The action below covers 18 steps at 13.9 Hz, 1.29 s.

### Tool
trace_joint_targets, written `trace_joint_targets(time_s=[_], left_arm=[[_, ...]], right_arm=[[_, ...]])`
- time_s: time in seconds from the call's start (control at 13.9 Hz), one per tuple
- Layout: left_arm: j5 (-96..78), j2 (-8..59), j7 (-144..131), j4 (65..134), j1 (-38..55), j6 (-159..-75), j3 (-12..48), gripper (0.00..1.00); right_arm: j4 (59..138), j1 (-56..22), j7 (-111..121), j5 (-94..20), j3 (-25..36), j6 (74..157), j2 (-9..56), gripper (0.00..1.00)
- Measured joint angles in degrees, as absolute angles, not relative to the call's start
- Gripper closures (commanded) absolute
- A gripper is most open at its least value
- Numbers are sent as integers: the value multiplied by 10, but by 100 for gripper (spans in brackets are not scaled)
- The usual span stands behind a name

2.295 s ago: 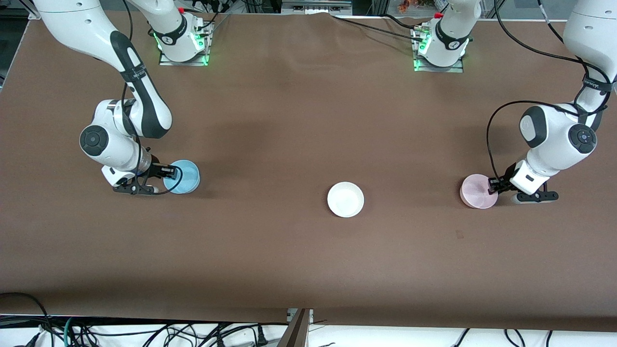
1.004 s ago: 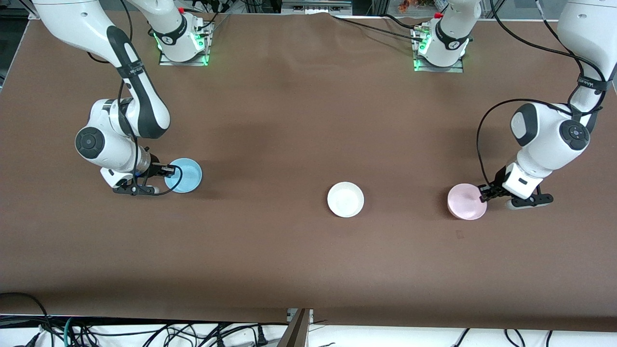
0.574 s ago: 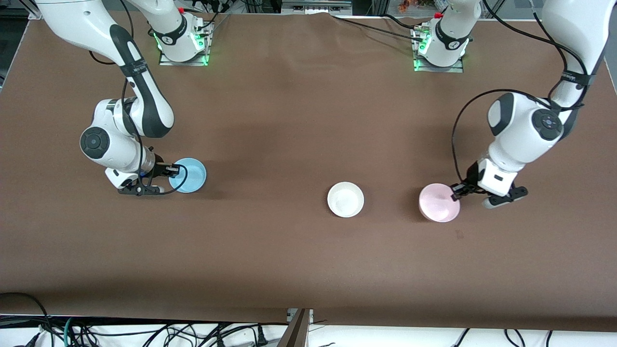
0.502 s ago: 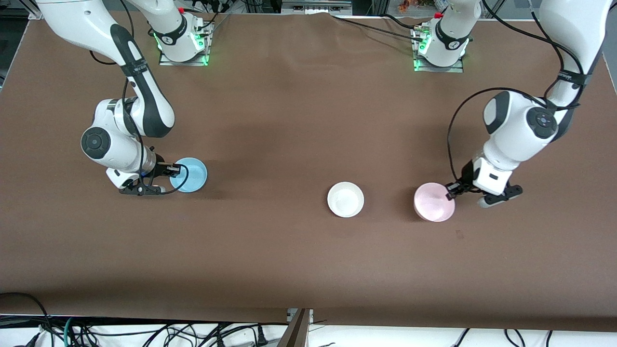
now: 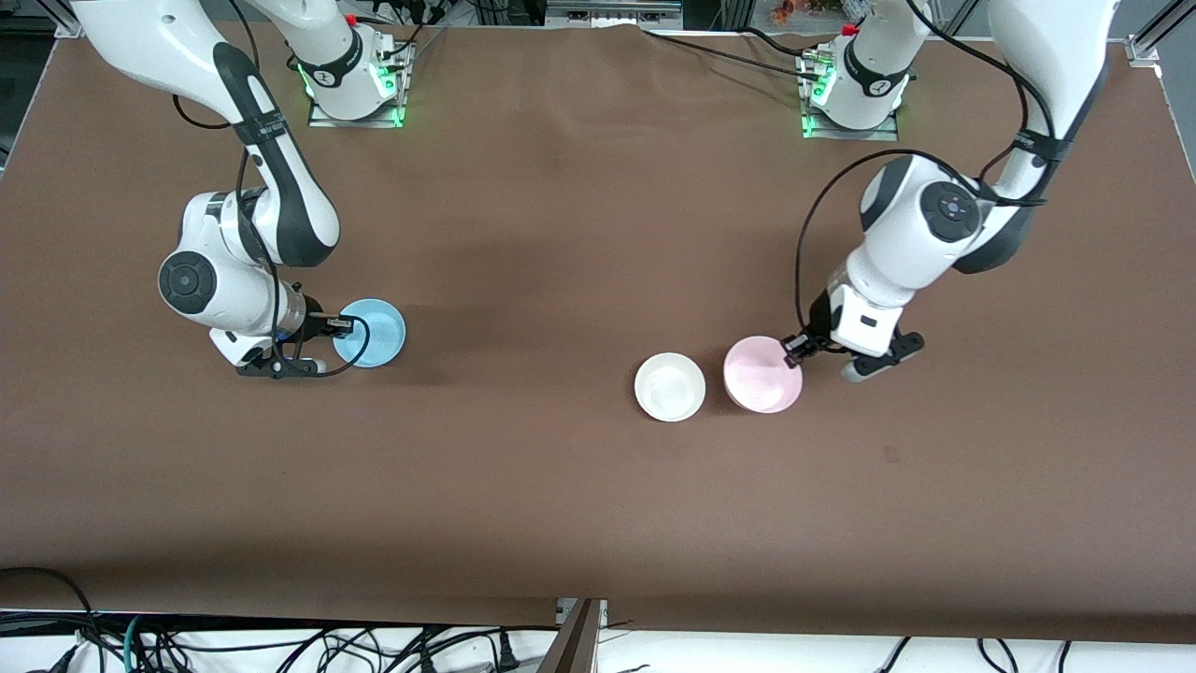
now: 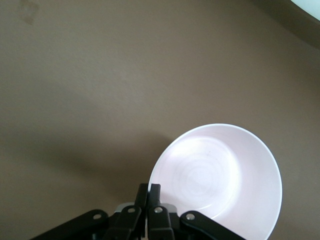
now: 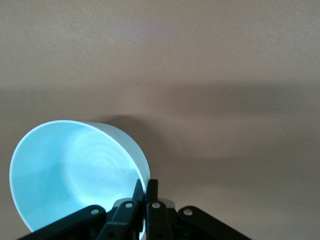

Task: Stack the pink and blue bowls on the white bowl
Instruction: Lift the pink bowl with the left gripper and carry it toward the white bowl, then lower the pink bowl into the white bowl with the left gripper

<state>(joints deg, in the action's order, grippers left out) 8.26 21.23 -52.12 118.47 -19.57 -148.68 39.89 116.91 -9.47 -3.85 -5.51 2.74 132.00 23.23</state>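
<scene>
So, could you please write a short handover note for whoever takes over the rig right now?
Left gripper: shut on the pink bowl by its rim, held up just beside the white bowl.
Right gripper: shut on the blue bowl by its rim, at the right arm's end of the table.
Done: both bowls grasped.
Left: set the pink bowl into the white bowl, then the blue one on top.

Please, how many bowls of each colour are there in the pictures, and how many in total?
Pink bowl: 1, held by the left gripper
Blue bowl: 1, held by the right gripper
White bowl: 1, on the table
Total: 3 bowls
</scene>
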Motion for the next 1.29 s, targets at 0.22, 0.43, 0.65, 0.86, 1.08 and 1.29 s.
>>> trace_joint_targets(time_s=[0.22, 0.43, 0.65, 0.86, 1.08, 1.29], left_arm=[[130, 217, -595, 1178, -167, -1486, 397, 100], [207, 244, -690, 1158, -141, -1485, 395, 100], [254, 277, -760, 1134, -120, -1485, 392, 100], [260, 298, -787, 1113, -82, -1485, 368, 100], [260, 307, -819, 1097, -17, -1485, 313, 100], [260, 313, -839, 1088, 15, -1485, 291, 100]], right_arm=[[1168, -95, -38, -55, 27, 1320, 232, 100], [1167, -95, -36, -55, 27, 1320, 232, 100], [1165, -95, -35, -55, 27, 1320, 232, 100], [1162, -95, -36, -55, 25, 1320, 232, 100], [1157, -100, -36, -55, 23, 1316, 232, 100], [1153, -103, -36, -55, 15, 1315, 232, 100]])
